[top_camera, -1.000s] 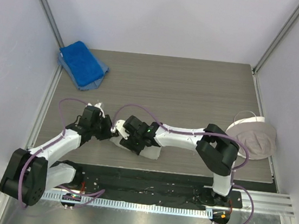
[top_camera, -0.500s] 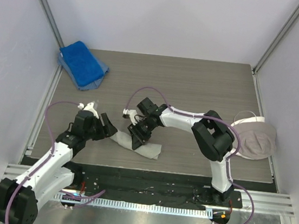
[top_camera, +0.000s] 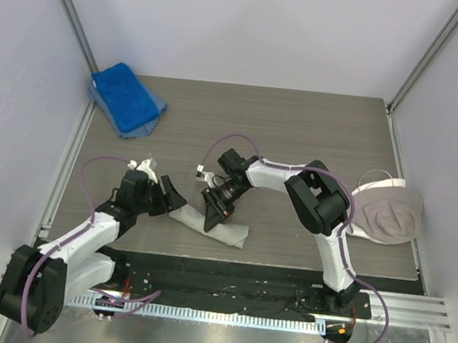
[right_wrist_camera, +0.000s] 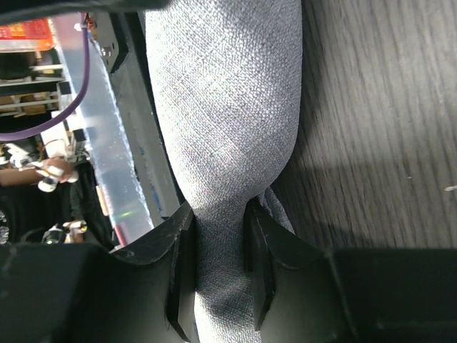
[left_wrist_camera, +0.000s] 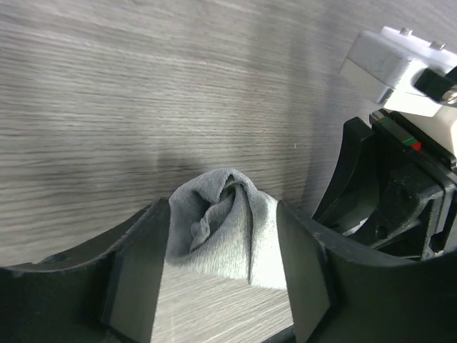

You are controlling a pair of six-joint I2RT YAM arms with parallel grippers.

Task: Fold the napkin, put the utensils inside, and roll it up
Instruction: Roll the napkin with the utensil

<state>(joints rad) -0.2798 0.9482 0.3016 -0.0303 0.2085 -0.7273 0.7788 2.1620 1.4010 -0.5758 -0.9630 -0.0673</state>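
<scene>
The light grey napkin (top_camera: pixel 230 232) lies rolled into a short thick tube near the table's front edge. My right gripper (top_camera: pixel 211 211) reaches it from the far side and is shut on the roll's middle. In the right wrist view the napkin (right_wrist_camera: pixel 228 93) is visibly pinched in between the right gripper's (right_wrist_camera: pixel 219 214) fingers. My left gripper (top_camera: pixel 173 194) is at the roll's left end. In the left wrist view the napkin's crumpled end (left_wrist_camera: pixel 228 229) sits between the wide-set fingers of the left gripper (left_wrist_camera: pixel 221 207), which is open. No purple utensil shows in any view.
A bright blue towel (top_camera: pixel 126 98) lies at the back left corner. A beige-grey cloth with a white edge (top_camera: pixel 387 209) hangs over the table's right edge. Walls close in both sides, and the arms' base rail (top_camera: pixel 239 294) runs along the front.
Both grippers were already at the napkin a second ago. The left gripper has stayed at the left end and the right wrist has swung round, so more of the roll shows.
</scene>
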